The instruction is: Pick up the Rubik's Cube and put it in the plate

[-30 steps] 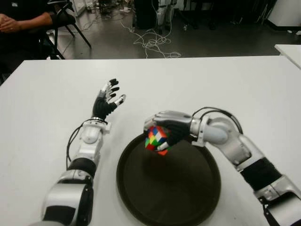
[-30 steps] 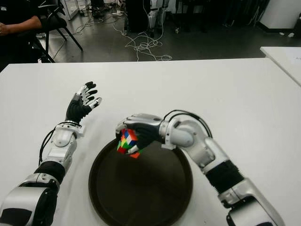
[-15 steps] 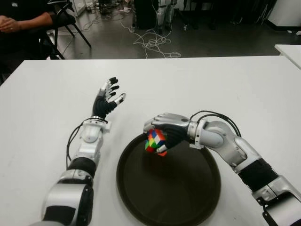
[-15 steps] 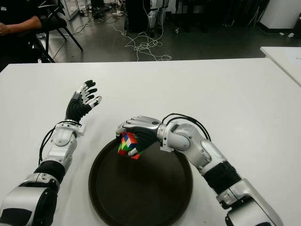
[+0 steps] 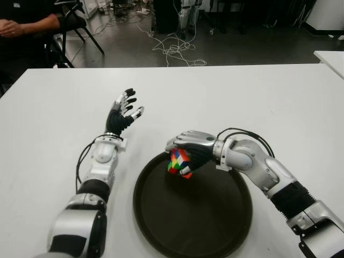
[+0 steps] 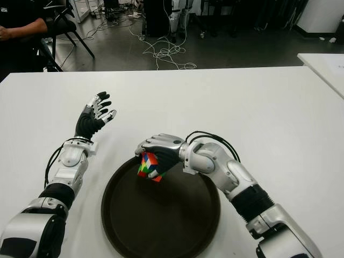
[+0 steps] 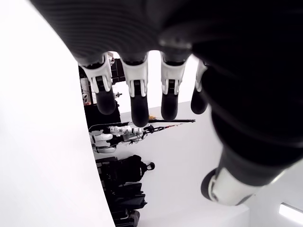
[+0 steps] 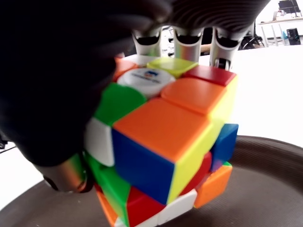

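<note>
The Rubik's Cube [image 5: 179,163], scrambled in many colours, is held in my right hand [image 5: 188,153], whose fingers curl over its top and sides. It hangs tilted just above the far left part of the dark round plate [image 5: 215,220]. The right wrist view shows the Rubik's Cube [image 8: 165,142] close up in the grasp, with the plate's rim [image 8: 265,156] under it. My left hand [image 5: 122,115] is raised over the white table [image 5: 258,97], left of the plate, fingers spread and holding nothing.
A person sits at the far left beyond the table [image 5: 24,24]. Cables lie on the floor behind the table [image 5: 172,48]. Another white table edge [image 5: 330,56] shows at the far right.
My right hand has lowered slightly with the cube and drawn a little further over the plate. The left hand has not moved.
</note>
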Motion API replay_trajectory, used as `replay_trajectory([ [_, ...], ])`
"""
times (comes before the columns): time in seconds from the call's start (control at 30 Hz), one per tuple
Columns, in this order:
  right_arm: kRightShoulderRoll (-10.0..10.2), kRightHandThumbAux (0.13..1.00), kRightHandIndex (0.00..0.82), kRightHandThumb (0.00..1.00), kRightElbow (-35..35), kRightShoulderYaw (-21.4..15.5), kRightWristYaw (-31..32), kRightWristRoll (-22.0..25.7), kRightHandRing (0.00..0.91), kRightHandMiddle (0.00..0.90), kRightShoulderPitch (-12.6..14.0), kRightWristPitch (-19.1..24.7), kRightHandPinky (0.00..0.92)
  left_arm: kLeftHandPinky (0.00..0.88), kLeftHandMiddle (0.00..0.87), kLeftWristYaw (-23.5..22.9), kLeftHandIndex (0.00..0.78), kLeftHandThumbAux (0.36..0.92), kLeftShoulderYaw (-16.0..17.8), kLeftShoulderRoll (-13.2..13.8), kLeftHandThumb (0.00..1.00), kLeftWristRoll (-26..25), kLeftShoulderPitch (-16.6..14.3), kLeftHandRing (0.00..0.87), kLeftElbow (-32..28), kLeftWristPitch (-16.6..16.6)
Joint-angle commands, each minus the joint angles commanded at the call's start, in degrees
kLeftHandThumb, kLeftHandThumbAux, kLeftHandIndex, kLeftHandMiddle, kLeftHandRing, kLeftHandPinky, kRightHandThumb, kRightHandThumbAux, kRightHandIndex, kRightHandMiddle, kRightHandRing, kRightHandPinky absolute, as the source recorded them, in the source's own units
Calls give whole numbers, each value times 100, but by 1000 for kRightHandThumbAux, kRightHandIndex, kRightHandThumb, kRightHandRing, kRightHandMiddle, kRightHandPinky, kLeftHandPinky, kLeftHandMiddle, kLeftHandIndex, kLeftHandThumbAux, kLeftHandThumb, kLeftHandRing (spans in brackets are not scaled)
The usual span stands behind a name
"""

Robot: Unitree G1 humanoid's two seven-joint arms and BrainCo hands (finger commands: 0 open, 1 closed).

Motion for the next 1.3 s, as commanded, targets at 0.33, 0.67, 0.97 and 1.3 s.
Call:
replay_trajectory([
  [0.33,5,736,413,691,31,93,-200,-280,449,463,2,37,441,106,132,-14,120,750,-8,-1,0,3,3,115,-42,25],
  [0.67,-48,735,414,691,-82,153,-433,-661,460,461,14,171,473,114,142,14,129,749,-19,9,0,27,26,122,-52,8],
  [0.97,-124,737,414,689,-162,152,-146,-552,473,466,-20,171,492,120,140,35,134,748,-20,4,1,26,42,123,-80,3],
  [1.3,-421,748,399,666,-980,-64,922,-18,274,259,11,463,289,108,145,75,134,761,-49,21,0,63,34,122,-80,24],
])
